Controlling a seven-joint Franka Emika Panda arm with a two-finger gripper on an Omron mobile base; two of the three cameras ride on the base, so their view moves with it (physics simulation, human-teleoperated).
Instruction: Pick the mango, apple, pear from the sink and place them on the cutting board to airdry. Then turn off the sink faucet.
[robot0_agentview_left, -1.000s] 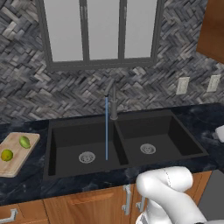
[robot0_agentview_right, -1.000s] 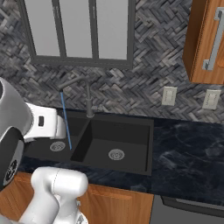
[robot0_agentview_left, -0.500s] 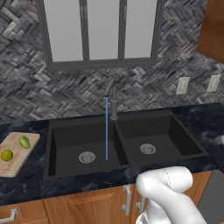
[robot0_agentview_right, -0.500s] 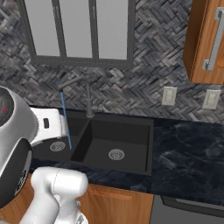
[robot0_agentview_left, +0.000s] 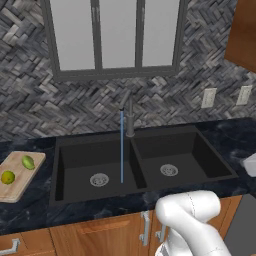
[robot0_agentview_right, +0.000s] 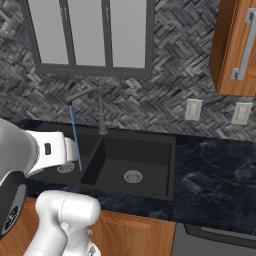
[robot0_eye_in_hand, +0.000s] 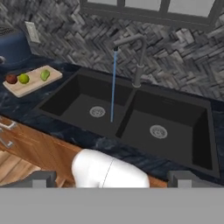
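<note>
Left base view: the sink (robot0_agentview_left: 75, 172) is a matte black double basin, bare but for a silver drain in each half. The faucet (robot0_agentview_left: 129, 114) stands behind the divider, a slim dark metal post with the spout angled left; a thin blue stream falls into the left basin, so the water is on. The board (robot0_agentview_left: 20, 181), pale grained wood with rounded corners, lies on the dark stone counter left of the sink, with a yellow-green mango (robot0_agentview_left: 7, 177) and a green pear (robot0_agentview_left: 28, 161) on it.

Right base view: the faucet (robot0_agentview_right: 101, 112) looks rigid and fixed. Its smooth metal is probably slippery, so the likely way to work it is to push or pinch at the handle, though the handle's exact form is too small to tell.

Hand view: the apple (robot0_eye_in_hand: 11, 78) sits on the board (robot0_eye_in_hand: 33, 84) beside the other two fruits, so all three seem placed. The gripper (robot0_eye_in_hand: 112, 180) hangs back from the sink, its fingers wide apart and holding nothing.
</note>
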